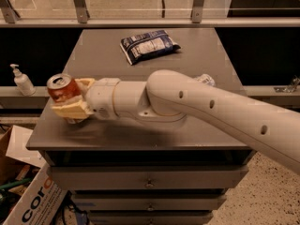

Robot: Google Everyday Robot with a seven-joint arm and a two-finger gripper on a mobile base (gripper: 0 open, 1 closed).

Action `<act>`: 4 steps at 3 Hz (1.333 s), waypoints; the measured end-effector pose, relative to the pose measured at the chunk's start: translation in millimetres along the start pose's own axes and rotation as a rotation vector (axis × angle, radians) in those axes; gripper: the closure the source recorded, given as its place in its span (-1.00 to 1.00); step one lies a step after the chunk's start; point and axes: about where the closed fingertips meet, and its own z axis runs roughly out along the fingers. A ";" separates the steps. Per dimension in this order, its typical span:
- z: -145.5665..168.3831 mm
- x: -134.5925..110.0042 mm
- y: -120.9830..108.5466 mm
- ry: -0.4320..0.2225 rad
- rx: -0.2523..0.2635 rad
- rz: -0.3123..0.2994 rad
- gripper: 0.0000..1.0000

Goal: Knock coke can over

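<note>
The coke can (pixel 61 88), red-orange with a silver top and pull tab, stands near the left edge of the grey cabinet top (pixel 93 50) and leans left. My gripper (pixel 68 97) reaches in from the right, with the can between its two pale fingers. The near finger (pixel 70 110) lies under the can's front side and the far finger (pixel 87 82) is behind it. Both fingers press on the can. My white arm (pixel 197 107) crosses the cabinet top from the right.
A dark blue snack bag (pixel 147 45) lies at the back middle of the top. A clear water bottle (pixel 205 79) lies partly hidden behind my arm. A soap dispenser (pixel 21 81) stands on a ledge to the left. A cardboard box (pixel 33 205) sits on the floor at lower left.
</note>
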 end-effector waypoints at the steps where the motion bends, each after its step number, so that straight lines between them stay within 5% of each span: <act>1: -36.4 -3.4 -19.1 0.088 0.013 -0.002 1.00; 4: -86.0 -29.4 -58.9 0.527 -0.080 -0.116 1.00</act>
